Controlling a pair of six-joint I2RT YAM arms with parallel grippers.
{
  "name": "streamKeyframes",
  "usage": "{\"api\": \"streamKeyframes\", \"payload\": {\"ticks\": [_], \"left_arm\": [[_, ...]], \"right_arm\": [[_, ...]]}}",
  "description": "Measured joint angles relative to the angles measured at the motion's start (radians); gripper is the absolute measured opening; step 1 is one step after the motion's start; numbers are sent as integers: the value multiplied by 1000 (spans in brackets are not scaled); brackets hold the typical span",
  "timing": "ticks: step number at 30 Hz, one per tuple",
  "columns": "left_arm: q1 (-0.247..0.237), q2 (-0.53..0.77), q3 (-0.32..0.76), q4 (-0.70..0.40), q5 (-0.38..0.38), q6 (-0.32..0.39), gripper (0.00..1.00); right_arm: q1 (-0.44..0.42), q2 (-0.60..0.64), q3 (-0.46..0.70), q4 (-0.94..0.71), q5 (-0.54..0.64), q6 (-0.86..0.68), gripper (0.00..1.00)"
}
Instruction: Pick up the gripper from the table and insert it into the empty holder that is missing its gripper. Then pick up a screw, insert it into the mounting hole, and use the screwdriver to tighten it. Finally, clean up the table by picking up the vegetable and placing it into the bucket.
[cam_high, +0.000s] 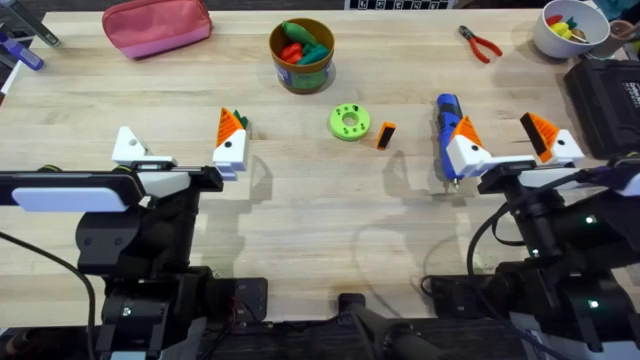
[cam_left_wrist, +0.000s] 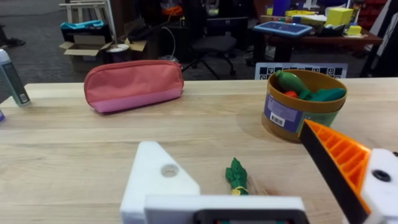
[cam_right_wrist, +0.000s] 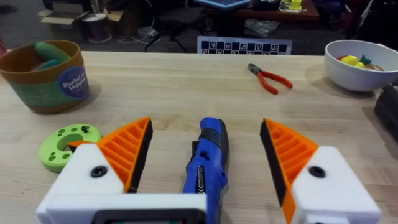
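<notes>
Orange pads stand wide apart on my right gripper (cam_right_wrist: 208, 168), nothing held, and the blue screwdriver (cam_right_wrist: 207, 163) lies between them pointing toward me, but I should leave it for now and pick up the loose orange gripper first. My left gripper (cam_high: 180, 150) is spread wide too, its outer white holder (cam_left_wrist: 158, 180) bare. The loose orange gripper (cam_high: 386, 135) lies well off to my right gripper's inner side, just beside the green disc (cam_high: 349, 122).

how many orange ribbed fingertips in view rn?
4. One on the left gripper, at its inner finger; two on the right gripper, at and; one loose on the wooden table, at.
</notes>
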Motion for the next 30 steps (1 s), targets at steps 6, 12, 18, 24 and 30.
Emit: {"api": "streamKeyframes", "payload": {"ticks": [6,12,18,24,30], "left_arm": [[-5,0,0,5,0,0,987],[-4,0,6,61,0,0,986],[-5,6,159,-100,-2,7,986],[-4,147,436,-328,-34,12,986],[-5,403,671,-502,-52,17,986]], "right_arm": [[0,0,0,2,0,0,992],[0,1,0,133,-3,0,993],[0,2,77,120,-3,-4,994],[0,80,294,-48,-3,-5,994],[0,296,505,-279,-3,-8,994]]}}
